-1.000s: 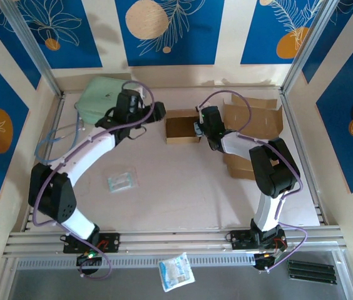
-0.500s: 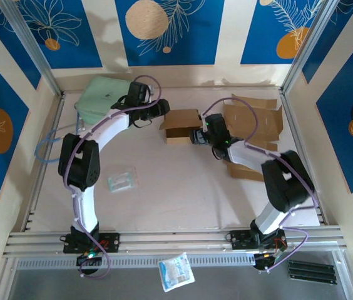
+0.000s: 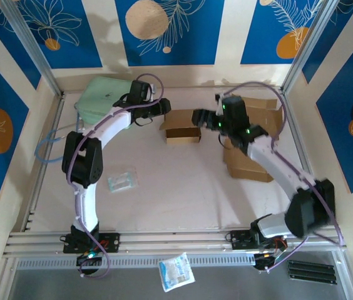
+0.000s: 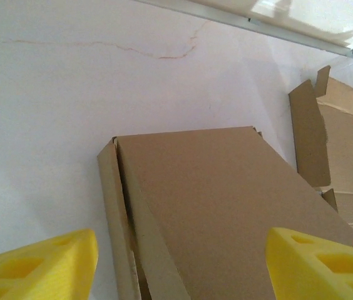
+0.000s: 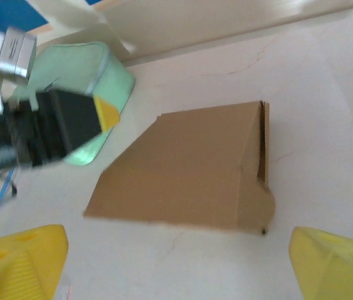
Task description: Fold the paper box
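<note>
Looking from above, the small brown cardboard box (image 3: 183,127) sits mid-table, with the left gripper (image 3: 162,107) at its ten o'clock and the right gripper (image 3: 199,117) at two. From the left wrist, yellow fingers (image 4: 45,262) spread wide over the box, holding nothing. From the right wrist, the jaws gape equally empty; this light, crease-prone card seems best pinched along a flap edge.

Top camera looks down from 6 o'clock over the desk (image 3: 183,181); both wrist cameras closely share the paper box (image 5: 189,169).

No legible text on any surface
</note>
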